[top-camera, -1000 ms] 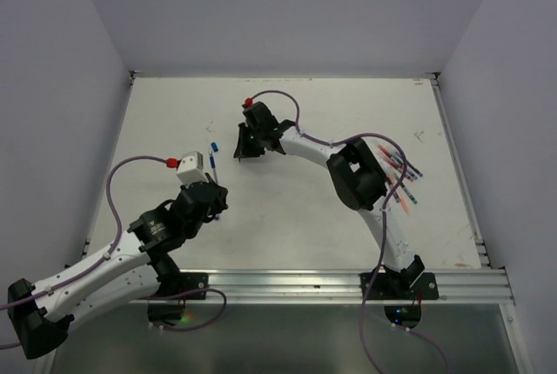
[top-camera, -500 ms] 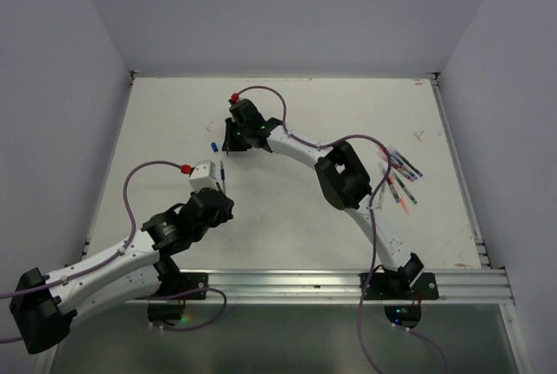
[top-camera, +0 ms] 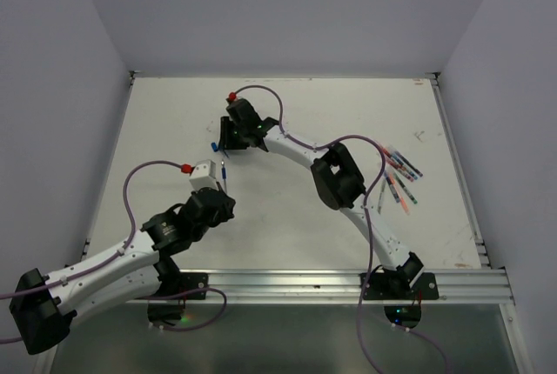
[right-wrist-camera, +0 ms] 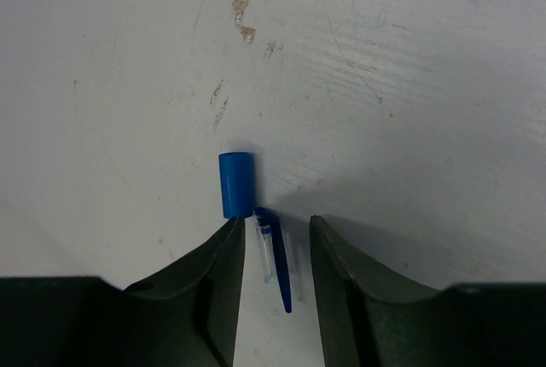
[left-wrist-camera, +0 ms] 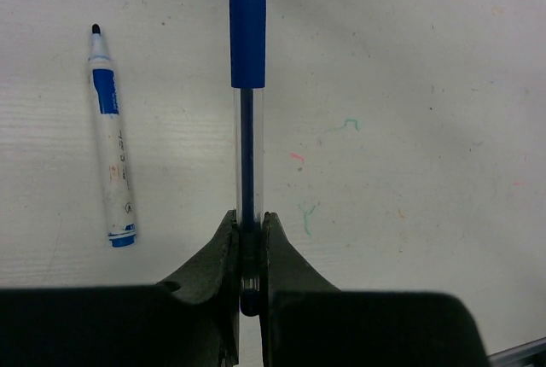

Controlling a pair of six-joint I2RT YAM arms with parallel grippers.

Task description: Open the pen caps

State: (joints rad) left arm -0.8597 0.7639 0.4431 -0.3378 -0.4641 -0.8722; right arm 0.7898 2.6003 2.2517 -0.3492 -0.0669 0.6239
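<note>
Right wrist view: right pincer (right-wrist-camera: 275, 224) has just released the blue cap (right-wrist-camera: 237, 184) onto the table (right-wrist-camera: 384, 60). The left pincer (left-wrist-camera: 247, 218) still clenches the pen (left-wrist-camera: 246, 154), so one pen looks opened.

Loose blue caps (right-wrist-camera: 237, 183) (right-wrist-camera: 274, 256): two. Marker (left-wrist-camera: 112, 149): one. Held pen (left-wrist-camera: 246, 154): one. Piled pens (top-camera: 400, 176): several.

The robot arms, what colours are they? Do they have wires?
The left arm and right arm have white tubes and chunky black joints. A purple cable with a red plug loops along each. The left gripper and right gripper each have two curved dark fingers.
</note>
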